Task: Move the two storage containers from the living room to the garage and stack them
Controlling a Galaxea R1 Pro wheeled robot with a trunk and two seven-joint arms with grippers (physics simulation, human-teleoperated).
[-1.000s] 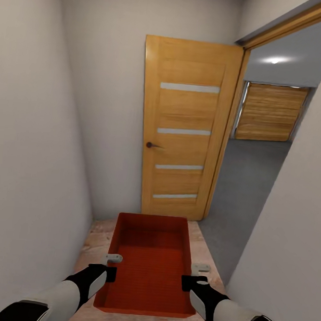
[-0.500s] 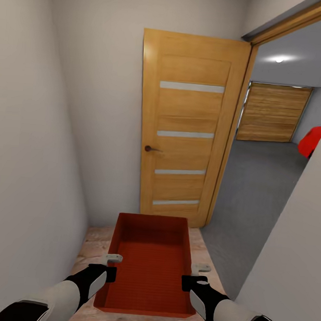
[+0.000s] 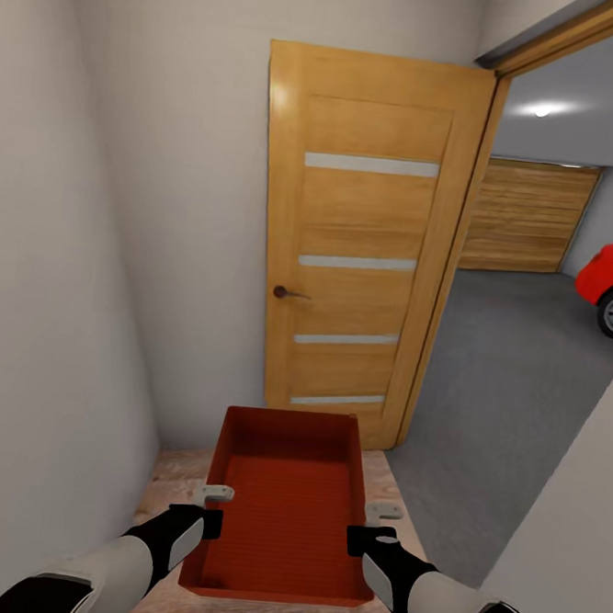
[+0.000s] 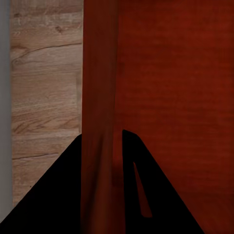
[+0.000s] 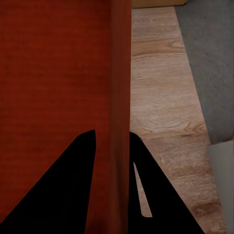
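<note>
Gripping opposite long walls of one orange-red storage container (image 3: 285, 517) | left end effector (image 3: 206, 511) and right end effector (image 3: 370, 527) clamped | container held low, wooden door (image 3: 362, 246) at 12 o'clock | garage floor (image 3: 512, 387) at 2 o'clock

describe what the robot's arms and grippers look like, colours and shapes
Both arms have pale grey-white forearm shells between black segments. The left gripper and right gripper have black bodies with small light grey finger pieces. In the wrist views the fingers appear as flat black wedges.
</note>
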